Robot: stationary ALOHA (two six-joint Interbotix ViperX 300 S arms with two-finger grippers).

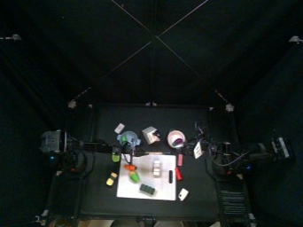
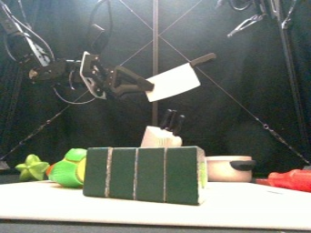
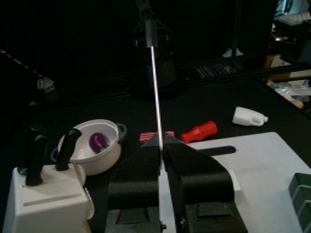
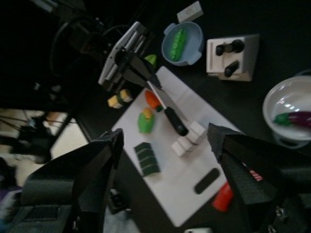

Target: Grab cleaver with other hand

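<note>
My left gripper [image 2: 136,85] is shut on the cleaver [image 2: 177,81] and holds it high above the table, its whitish blade tilted and its dark handle pointing up and right. In the left wrist view the blade [image 3: 155,91] shows edge-on as a thin line rising from between the shut jaws [image 3: 166,157]. My right gripper [image 4: 170,173] is open and empty; it looks at the cleaver [image 4: 125,45] from a distance. In the top view the left arm [image 1: 71,152] comes in from the left and the right arm [image 1: 236,156] from the right.
A large white sheet [image 3: 261,164] lies on the table with small toys on it. A knife block [image 2: 161,136], a white bowl [image 3: 95,146] holding a purple piece, a red toy [image 3: 198,132], green toys [image 2: 71,168] and a dark green striped block [image 2: 145,173] stand around.
</note>
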